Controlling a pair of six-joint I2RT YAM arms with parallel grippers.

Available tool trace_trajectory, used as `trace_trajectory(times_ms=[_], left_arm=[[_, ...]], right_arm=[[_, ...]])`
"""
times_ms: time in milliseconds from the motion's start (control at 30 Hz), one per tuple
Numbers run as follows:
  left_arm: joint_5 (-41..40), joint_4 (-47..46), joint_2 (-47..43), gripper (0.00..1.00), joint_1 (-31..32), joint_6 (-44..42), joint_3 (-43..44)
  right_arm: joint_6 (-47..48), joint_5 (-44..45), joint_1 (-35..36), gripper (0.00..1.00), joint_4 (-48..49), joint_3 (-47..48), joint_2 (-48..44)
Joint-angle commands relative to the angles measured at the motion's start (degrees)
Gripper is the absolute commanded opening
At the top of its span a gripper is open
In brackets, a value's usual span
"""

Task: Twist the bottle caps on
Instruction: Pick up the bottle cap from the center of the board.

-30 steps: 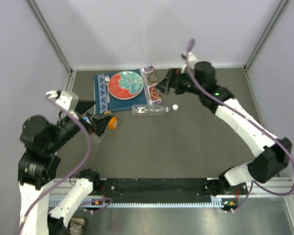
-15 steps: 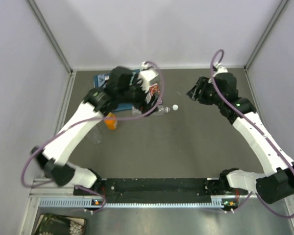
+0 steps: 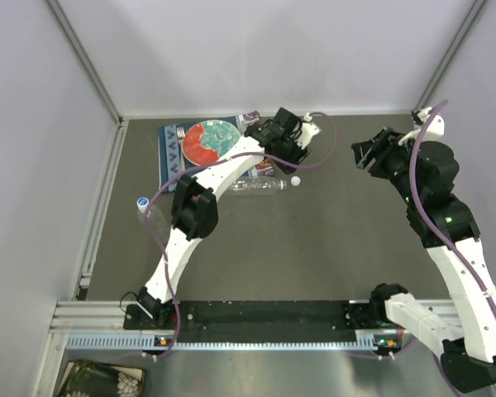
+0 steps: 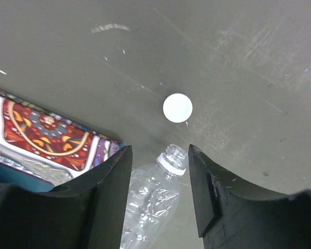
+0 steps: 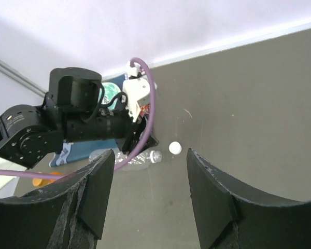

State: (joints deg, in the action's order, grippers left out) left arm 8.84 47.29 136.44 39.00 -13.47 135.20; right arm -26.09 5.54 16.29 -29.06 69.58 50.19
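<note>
Peeking through the left wrist cam first. Got the left gripper (image 4: pixel 159 150) hanging right over the lying clear bottle (image 4: pixel 147 202), jaws apart and straddling the neck, with a sliver of table (image 4: pixel 238 62) showing on either side of the threads. So released, not pinching anything up there. Can't tell whether the fingers (image 4: pixel 106 202) brush the wider body lower down. Open threaded mouth on that bottle, pointing at 12 o'clock in this view. Found the white cap (image 4: pixel 177 108) just past the mouth at 12 o'clock, lying flat, close but not touching. Also catching a patterned sheet (image 4: pixel 46 132) off at 9 o'clock of the bottle.

Switching to the top view: same bottle lying sideways with its mouth toward 3 o'clock and the cap just beyond at 3 o'clock. Red-and-teal plate (image 3: pixel 194 149) on a blue mat (image 3: pixel 169 169) at roughly 10 o'clock of the bottle. Spotted a second clear bottle (image 3: pixel 151 217) well off at 8 o'clock, looking upright, with a white-blue top. Can't tell if capped.

Over on the other side, found the right gripper (image 5: pixel 150 151) up in the air at about 2 o'clock of the cap, well apart from it. Jaws spread and holding nothing, with a plain view of the table between them. Only caught a sliver of the orange bottle (image 5: pixel 41 181) at the left edge of the right wrist cam, mostly hidden behind the left arm.
</note>
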Motion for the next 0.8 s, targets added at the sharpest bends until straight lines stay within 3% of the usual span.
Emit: trace_trajectory(times_ms=[0, 100, 267, 767], left_arm=[[-2.25, -4.48, -0.22, 0.5, 0.2, 0.73, -2.04], [-2.6, -6.15, 0.93, 0.55, 0.2, 2.13, -2.3], [-2.78, -8.61, 2.42, 0.56, 0.28, 3.81, -1.61], [-3.74, -12.22, 6.64, 0.5, 0.72, 6.18, -4.06]], right_arm=[[0.78, -0.26, -0.39, 0.59, 2.34, -1.29, 0.08], [0.51, -2.9, -0.39, 0.6, 4.44, -2.43, 0.25], [-0.45, -5.28, -0.3, 0.61, 6.47, -4.45, 0.26], [-2.74, -10.02, -0.39, 0.62, 10.51, -9.63, -5.28]])
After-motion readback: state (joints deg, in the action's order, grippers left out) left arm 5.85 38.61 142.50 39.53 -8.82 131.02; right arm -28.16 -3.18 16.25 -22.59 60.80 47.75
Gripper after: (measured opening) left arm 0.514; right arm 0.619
